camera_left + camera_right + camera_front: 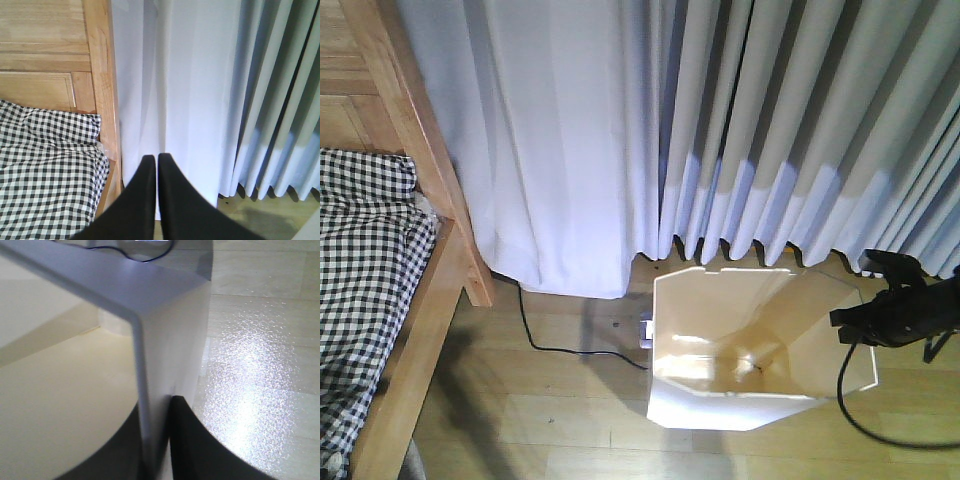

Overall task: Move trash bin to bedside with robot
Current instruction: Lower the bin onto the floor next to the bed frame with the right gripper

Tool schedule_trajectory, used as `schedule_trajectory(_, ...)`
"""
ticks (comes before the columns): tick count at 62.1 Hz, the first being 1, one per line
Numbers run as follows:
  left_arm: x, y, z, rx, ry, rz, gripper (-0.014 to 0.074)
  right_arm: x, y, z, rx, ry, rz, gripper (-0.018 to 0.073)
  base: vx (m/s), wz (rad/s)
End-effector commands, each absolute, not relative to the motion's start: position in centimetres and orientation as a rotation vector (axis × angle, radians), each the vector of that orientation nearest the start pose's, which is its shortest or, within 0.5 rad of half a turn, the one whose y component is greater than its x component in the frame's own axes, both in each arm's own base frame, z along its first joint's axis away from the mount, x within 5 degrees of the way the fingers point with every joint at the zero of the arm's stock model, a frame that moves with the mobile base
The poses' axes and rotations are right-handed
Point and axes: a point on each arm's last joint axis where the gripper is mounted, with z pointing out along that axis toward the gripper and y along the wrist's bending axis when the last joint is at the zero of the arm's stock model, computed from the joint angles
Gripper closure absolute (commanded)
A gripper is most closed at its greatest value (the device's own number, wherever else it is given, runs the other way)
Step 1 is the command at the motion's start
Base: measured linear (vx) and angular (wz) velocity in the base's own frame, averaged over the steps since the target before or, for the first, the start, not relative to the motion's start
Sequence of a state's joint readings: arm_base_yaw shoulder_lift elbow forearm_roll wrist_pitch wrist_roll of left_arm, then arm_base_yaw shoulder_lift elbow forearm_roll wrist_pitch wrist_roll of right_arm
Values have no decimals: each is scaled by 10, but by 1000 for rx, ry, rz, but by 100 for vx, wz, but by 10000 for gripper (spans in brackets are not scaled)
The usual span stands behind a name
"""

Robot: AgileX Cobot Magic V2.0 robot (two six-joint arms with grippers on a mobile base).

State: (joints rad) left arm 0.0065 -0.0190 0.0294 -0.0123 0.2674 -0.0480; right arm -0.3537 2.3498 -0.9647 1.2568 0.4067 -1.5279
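While the big pale curtains (720,130) hang down across the whole back, the wood floor (550,420) lies under them. On the left stands the light brown bed frame (420,130), with a black and white checked cover (360,260) on it. The trash bin (760,340) is held up off the floor, right in front of the curtains. It is white outside and cream inside, and its rim has many corners. It is to the right of the bed, with bare floor between them. The right gripper (156,405) is clamped on the bin's rim, one finger inside the wall and one outside. The left gripper (155,157) is up beside the bed frame, its two black fingers pressed together with nothing in them. A thin black cable (560,345) lies on the floor from the curtains toward the bin's left side.
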Motion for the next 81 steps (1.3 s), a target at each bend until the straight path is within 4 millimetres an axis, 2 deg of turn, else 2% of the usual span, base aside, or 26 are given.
schedule_trajectory(1,56,0,178,-62,1705,-55,602,343,-76,-8,97,2731,657,565,0,0)
schedule_trajectory(25,56,0,178,-62,1705,-55,602,373,-81,-76,135,2748,725,565,0,0)
schedule_trajectory(47,56,0,178,-62,1705,-55,602,406,-52,-129,123,2751,759,565,0,0)
schedule_trajectory(62,56,0,178,-62,1705,-55,602,429,-42,-156,111,2719,753,565,0,0)
schedule_trajectory(81,56,0,178,-62,1705,-55,602,444,-21,-186,28,2726,677,565,0,0)
